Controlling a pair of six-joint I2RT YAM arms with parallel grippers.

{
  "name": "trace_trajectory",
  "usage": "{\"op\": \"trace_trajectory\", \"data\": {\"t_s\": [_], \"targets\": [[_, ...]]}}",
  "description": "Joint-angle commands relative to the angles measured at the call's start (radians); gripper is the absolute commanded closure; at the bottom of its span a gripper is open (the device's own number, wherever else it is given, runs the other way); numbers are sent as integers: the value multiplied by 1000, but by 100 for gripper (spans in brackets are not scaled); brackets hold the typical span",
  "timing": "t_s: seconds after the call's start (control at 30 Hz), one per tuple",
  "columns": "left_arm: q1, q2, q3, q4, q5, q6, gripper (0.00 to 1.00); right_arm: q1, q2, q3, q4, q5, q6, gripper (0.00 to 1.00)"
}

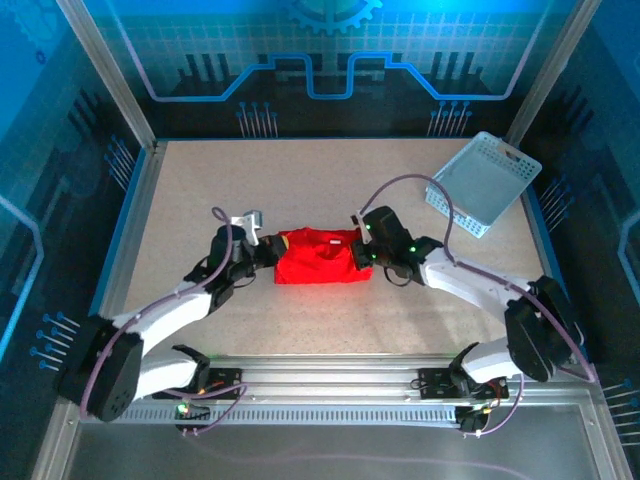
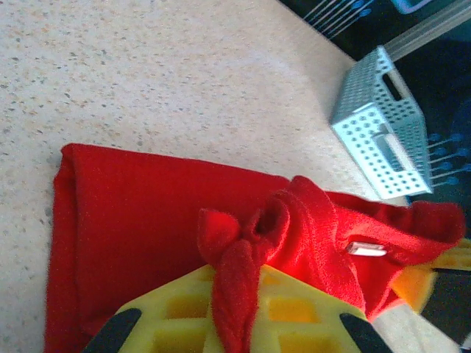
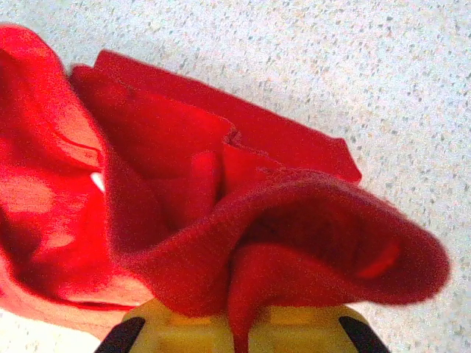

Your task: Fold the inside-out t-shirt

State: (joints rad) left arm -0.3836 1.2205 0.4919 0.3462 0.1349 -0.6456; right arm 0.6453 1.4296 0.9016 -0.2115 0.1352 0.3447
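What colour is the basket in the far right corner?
The basket is light blue, seen best from the top camera.

**No Legible Writing in Any View**

No word, number or brand could be read. A small white sewn-in tag (image 2: 366,248) lay on the red t-shirt (image 2: 147,220) near its collar in the left wrist view, but it was too small and too bright for any print to be made out. The back wall panel (image 1: 330,60) carried only line drawings in blue, a gear outline and circuit-like traces, with no lettering that could be told among them. The light blue basket (image 1: 478,182) showed plain perforated sides, and no mark on them was legible.
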Motion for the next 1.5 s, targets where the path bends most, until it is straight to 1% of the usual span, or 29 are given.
{"op": "trace_trajectory", "data": {"t_s": [0.0,0.13,0.27,0.47,0.53,0.57,0.6,0.67,0.7,0.73,0.8,0.83,0.9,0.93,1.0,1.03,1.1,1.17,1.23,1.27,1.33,1.47], "targets": [[0,75,60,21,-73,46,100,-27,75,92,-6,12,6,100],[3,179,139,-2,-141,76,100,-48,180,171,-35,4,-2,100],[18,263,186,-14,-189,67,100,-72,262,236,-61,8,-14,100],[28,400,257,-76,-270,61,100,-108,345,273,-76,23,-9,100],[39,415,255,-92,-292,46,99,-111,358,283,-84,27,-7,98],[50,416,254,-104,-302,35,88,-113,360,290,-87,27,-7,91],[59,415,253,-112,-308,27,83,-113,361,295,-90,33,-9,83],[79,408,272,-153,-307,13,79,-115,358,312,-103,43,-18,63],[84,404,280,-165,-300,21,71,-116,355,321,-112,48,-25,54],[86,395,299,-197,-302,32,59,-116,349,332,-126,57,-30,47],[86,374,344,-276,-316,65,54,-120,329,346,-144,69,-44,37],[88,361,370,-319,-319,79,45,-123,317,351,-155,72,-47,33],[88,338,419,-404,-321,107,22,-127,287,354,-168,69,-55,27],[88,322,448,-477,-350,102,16,-127,267,351,-171,66,-60,26],[81,279,468,-563,-394,88,15,-124,230,331,-166,38,-61,26],[61,251,463,-579,-403,86,14,-123,212,314,-157,10,-51,27],[6,211,450,-578,-388,71,14,-119,203,287,-129,-74,-19,30],[-52,207,430,-537,-319,28,16,-98,222,276,-100,-142,12,33],[-93,241,414,-482,-263,-16,18,-65,259,289,-95,-134,34,34],[-102,272,411,-461,-240,-40,21,-52,288,301,-99,-124,43,34],[-98,339,411,-420,-200,-68,30,-46,339,316,-98,-114,70,35],[-52,449,395,-378,-188,-91,34,-55,429,322,-84,-110,99,35]]}}
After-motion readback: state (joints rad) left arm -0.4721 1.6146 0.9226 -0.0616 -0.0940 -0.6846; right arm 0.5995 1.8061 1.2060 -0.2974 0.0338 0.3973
